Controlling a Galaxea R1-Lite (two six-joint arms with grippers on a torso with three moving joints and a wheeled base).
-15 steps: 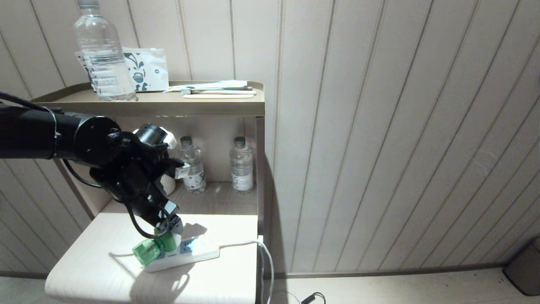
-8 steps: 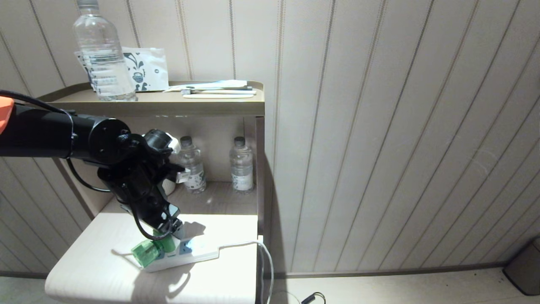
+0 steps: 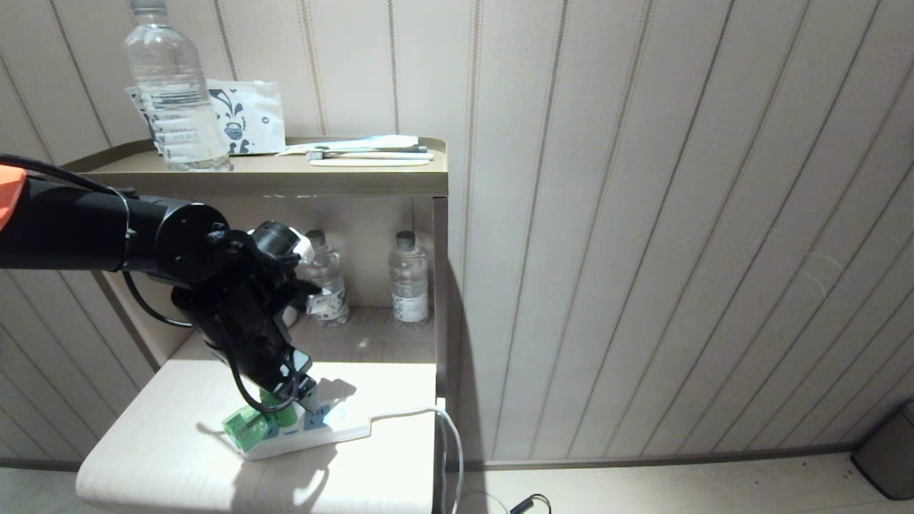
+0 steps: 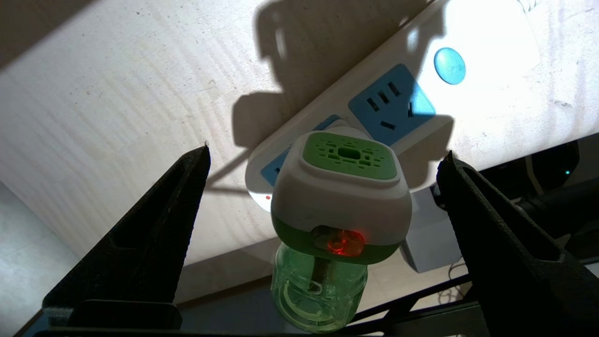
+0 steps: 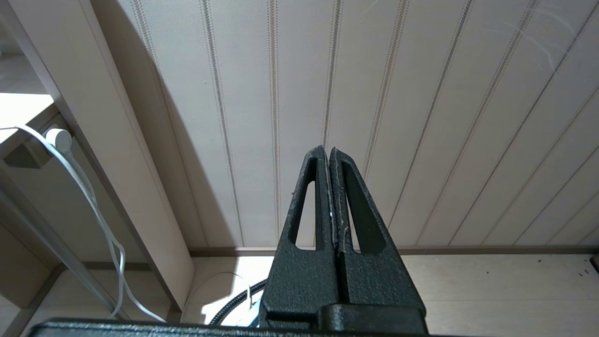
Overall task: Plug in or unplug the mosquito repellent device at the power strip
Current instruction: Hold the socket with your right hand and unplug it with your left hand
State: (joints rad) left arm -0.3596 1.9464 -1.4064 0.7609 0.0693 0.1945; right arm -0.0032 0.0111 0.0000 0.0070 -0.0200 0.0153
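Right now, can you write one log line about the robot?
left gripper: open, astride mosquito repellent device | device: plugged into power strip, light on | right gripper: shut, parked

Head cam high; wrists close.

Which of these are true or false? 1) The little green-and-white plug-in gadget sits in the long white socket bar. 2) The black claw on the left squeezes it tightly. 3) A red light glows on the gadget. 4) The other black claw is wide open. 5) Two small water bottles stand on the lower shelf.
1) True: the green-and-white mosquito repellent device is plugged into the long white power strip.
2) False: the left gripper is open, its black fingers standing apart on either side of the device, not touching it.
3) True: a red light glows on its side.
4) False: the right gripper is shut and faces the panelled wall.
5) True: two small clear water bottles stand there.
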